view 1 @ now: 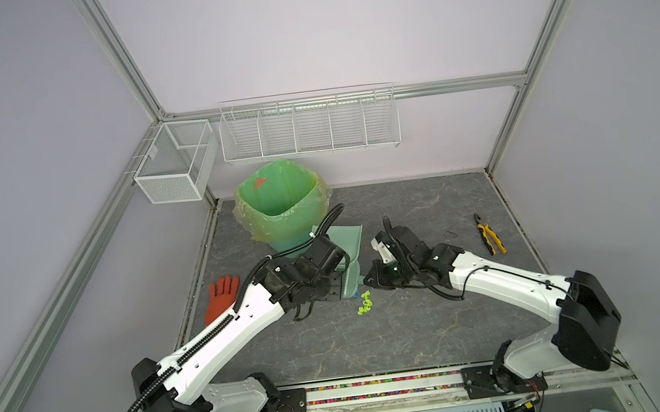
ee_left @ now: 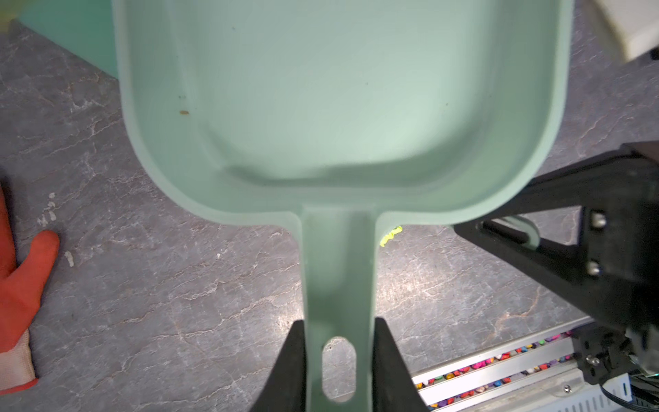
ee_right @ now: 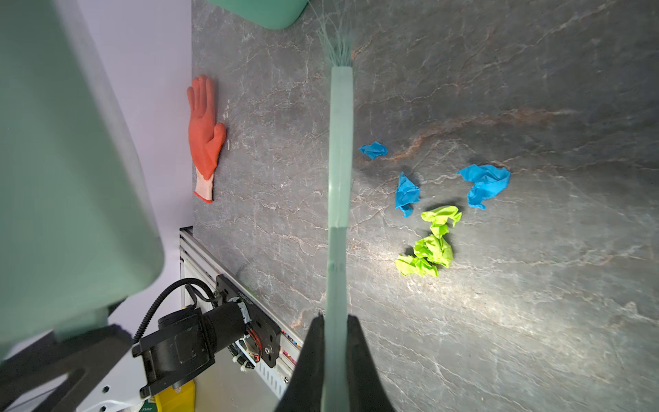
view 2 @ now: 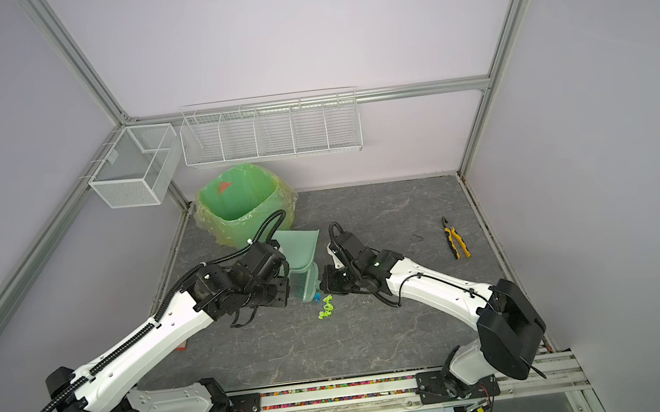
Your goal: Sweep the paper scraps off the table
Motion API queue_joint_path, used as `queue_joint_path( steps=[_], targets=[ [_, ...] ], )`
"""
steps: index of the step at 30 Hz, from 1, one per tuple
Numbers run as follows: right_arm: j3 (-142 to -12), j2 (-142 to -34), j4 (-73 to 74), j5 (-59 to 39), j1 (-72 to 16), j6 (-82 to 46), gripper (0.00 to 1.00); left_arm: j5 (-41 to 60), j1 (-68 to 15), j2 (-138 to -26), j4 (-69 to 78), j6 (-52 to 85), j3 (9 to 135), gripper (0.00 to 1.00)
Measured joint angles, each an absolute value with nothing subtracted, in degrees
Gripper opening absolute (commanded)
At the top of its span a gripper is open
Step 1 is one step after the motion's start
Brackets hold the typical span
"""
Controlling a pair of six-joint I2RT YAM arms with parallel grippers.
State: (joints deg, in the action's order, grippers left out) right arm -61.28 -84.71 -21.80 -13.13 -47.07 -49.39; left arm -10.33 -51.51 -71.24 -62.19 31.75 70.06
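Centrally, between the arms, seemingly featherlight crumpled blue and lime paper scraps [ee_right: 433,249] lie on the dark grey veined table [ee_right: 535,321], better pushed than pinched; the left gripper [ee_left: 338,326] clamps the handle of the pale green plastic dustpan [ee_left: 338,89], the right gripper [ee_right: 335,319] that of the matching brush [ee_right: 340,142].

Left gripper [ee_left: 338,333], right gripper [ee_right: 336,323] clamped (arms converging)

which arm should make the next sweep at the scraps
Right. Its jaws are shut on the brush, and the scraps lie on the table just beside it. The left arm only holds the dustpan.
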Motion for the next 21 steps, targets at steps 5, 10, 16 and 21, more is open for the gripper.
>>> queue_joint_path(
  steps=[5,10,16,21],
  targets=[
    [-61.25,-85.10,-22.09,-13.13,-46.44,-49.28,0.07,-10.48,-51.51,-70.59,-61.95,32.56,66.11,0.00],
    [-60.23,-84.29,-24.86,-12.93,-43.90,-48.38,0.07,-10.74,-51.51,-70.61,-61.04,33.56,63.75,0.00],
    [-59.13,-78.74,-31.92,-11.64,-41.30,-46.59,0.07,-12.27,-51.48,-71.46,-60.88,34.44,63.35,0.00],
    [-58.52,-71.35,-35.27,-10.76,-40.86,-45.63,0.07,-12.71,-50.72,-72.95,-60.93,34.37,63.35,0.00]
  ],
)
